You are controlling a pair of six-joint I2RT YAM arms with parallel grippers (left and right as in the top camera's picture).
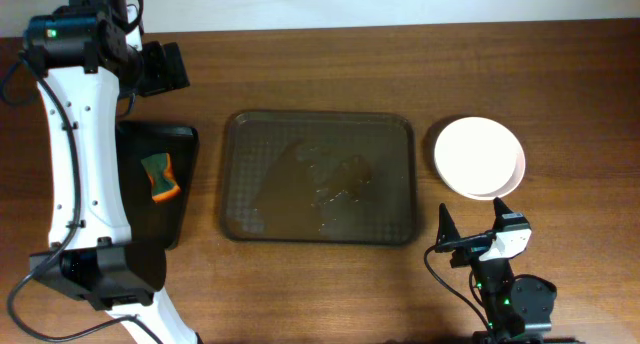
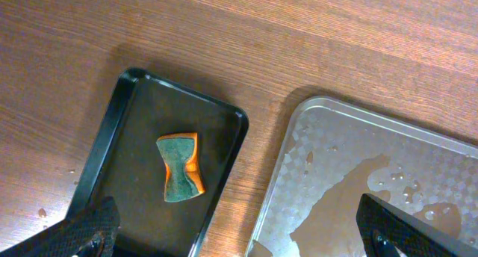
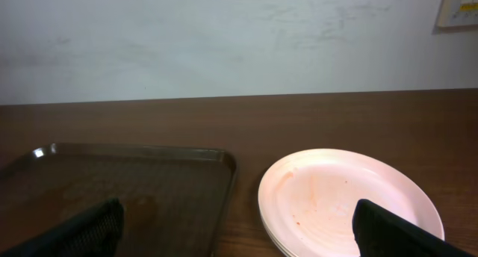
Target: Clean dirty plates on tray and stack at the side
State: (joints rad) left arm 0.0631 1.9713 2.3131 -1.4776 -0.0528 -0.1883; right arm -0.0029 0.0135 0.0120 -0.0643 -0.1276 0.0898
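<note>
A large grey serving tray (image 1: 262, 144) lies mid-table, wet with puddles and with no plates on it; it also shows in the left wrist view (image 2: 314, 137) and the right wrist view (image 3: 134, 175). A stack of pale pink plates (image 1: 479, 157) sits on the table to its right, and the top plate (image 3: 336, 193) shows faint reddish smears. A green-and-orange sponge (image 1: 159, 177) (image 2: 180, 167) lies in a small black tray (image 1: 186, 140) (image 2: 123, 130) at the left. My left gripper (image 1: 168, 69) (image 2: 239, 238) is open and empty, high above the gap between the two trays. My right gripper (image 1: 470, 232) (image 3: 239, 238) is open and empty, just in front of the plates.
The brown wooden table (image 1: 560, 84) runs to a pale wall at the back (image 3: 224, 40). The left arm's white links (image 1: 80, 154) stand over the table's left side next to the black tray. The right arm's base (image 1: 510, 299) is at the front edge.
</note>
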